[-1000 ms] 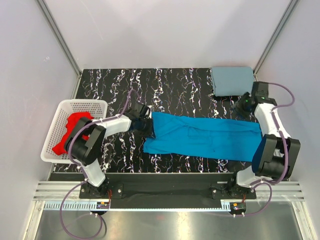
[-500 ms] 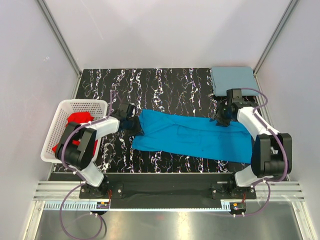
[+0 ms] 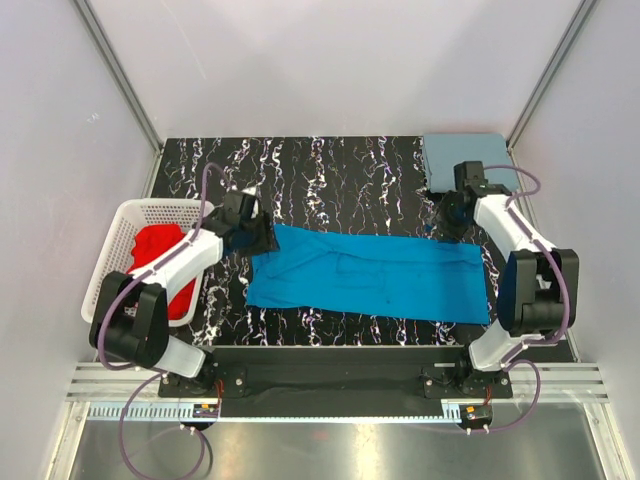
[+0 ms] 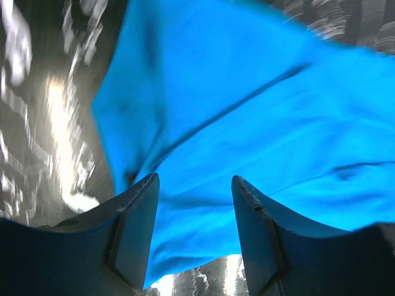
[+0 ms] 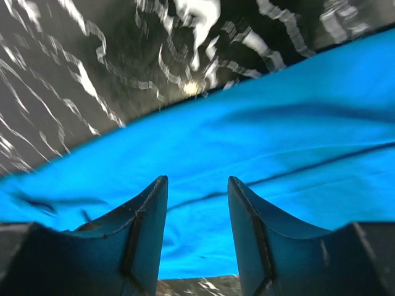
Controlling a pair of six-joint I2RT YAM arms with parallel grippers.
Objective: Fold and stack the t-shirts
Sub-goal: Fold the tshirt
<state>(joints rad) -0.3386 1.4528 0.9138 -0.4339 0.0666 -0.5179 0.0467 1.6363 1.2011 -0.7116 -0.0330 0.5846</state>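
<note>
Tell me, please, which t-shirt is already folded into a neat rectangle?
The grey-blue t-shirt at the far right corner. The bright blue t-shirt lies stretched out mid-table, and the red clothing is bunched in the white basket.

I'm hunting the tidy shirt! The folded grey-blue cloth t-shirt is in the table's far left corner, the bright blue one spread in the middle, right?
No: the top view shows the folded grey-blue cloth t-shirt in the far right corner. The bright blue cloth t-shirt is spread in the middle.
</note>
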